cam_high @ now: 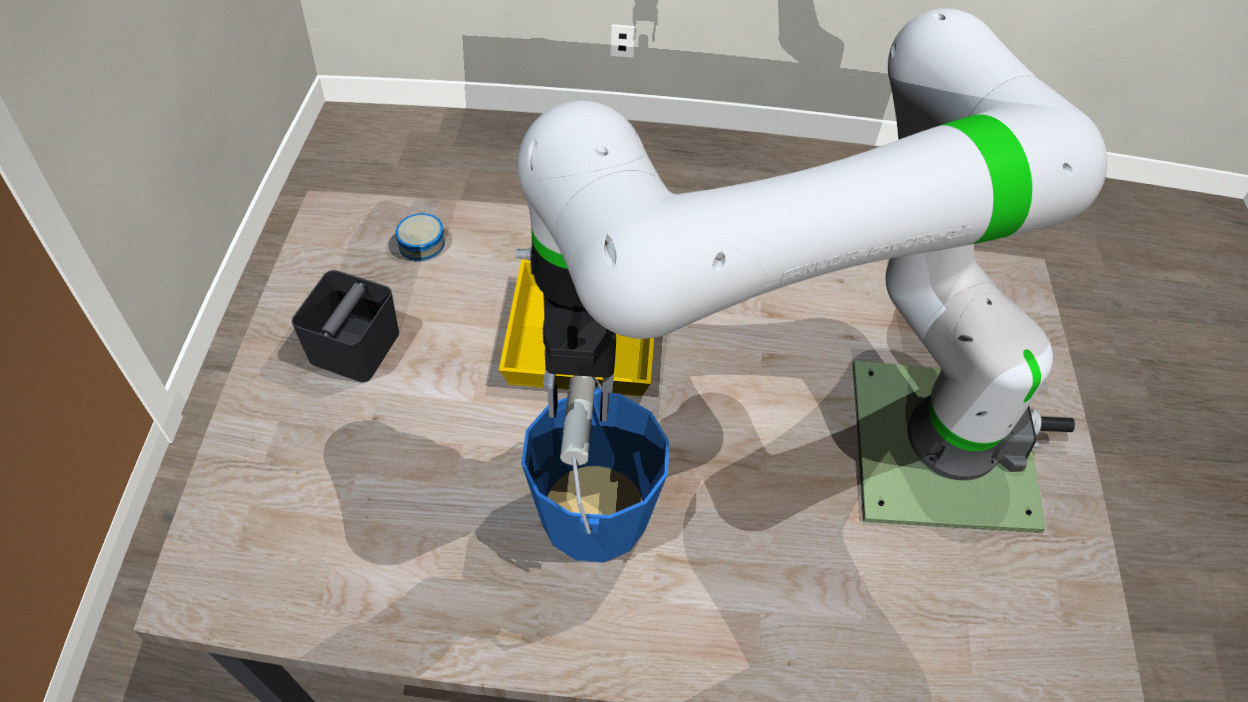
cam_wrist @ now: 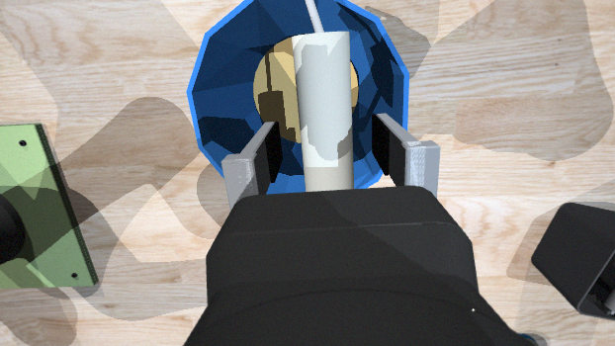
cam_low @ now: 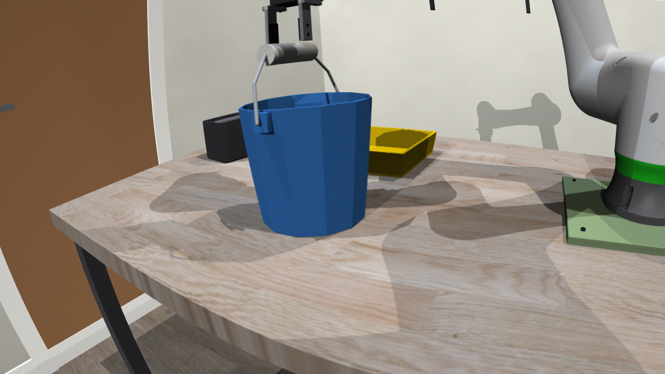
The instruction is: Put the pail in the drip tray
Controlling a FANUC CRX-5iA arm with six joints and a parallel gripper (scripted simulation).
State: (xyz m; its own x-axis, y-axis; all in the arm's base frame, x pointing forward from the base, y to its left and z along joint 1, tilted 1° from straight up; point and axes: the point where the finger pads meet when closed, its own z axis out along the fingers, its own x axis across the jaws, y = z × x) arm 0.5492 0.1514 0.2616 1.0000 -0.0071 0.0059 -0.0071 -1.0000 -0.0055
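A blue pail [cam_high: 602, 536] [cam_low: 307, 172] [cam_wrist: 218, 99] stands upright on the wooden table, in front of the drip tray and outside it. Its wire bail is up, with a light grey tubular grip [cam_high: 574, 447] [cam_low: 295, 54] [cam_wrist: 323, 89] on top. My gripper [cam_high: 578, 417] [cam_low: 288, 41] [cam_wrist: 325, 137] is open. Its fingers stand one on each side of the grip's rear part in the wrist view, with the tips close to the top of the grip in the exterior view. The yellow drip tray [cam_high: 523, 378] [cam_low: 392, 162] lies behind the pail, partly hidden by the arm and pail.
A dark open box [cam_high: 353, 353] [cam_low: 225, 141] [cam_wrist: 569, 252] with a grey bar across it stands left of the tray. A round blue-rimmed tin [cam_high: 419, 235] lies behind it. The arm's green base plate [cam_high: 951, 515] [cam_low: 614, 242] [cam_wrist: 44, 267] is at the right in the top and exterior views.
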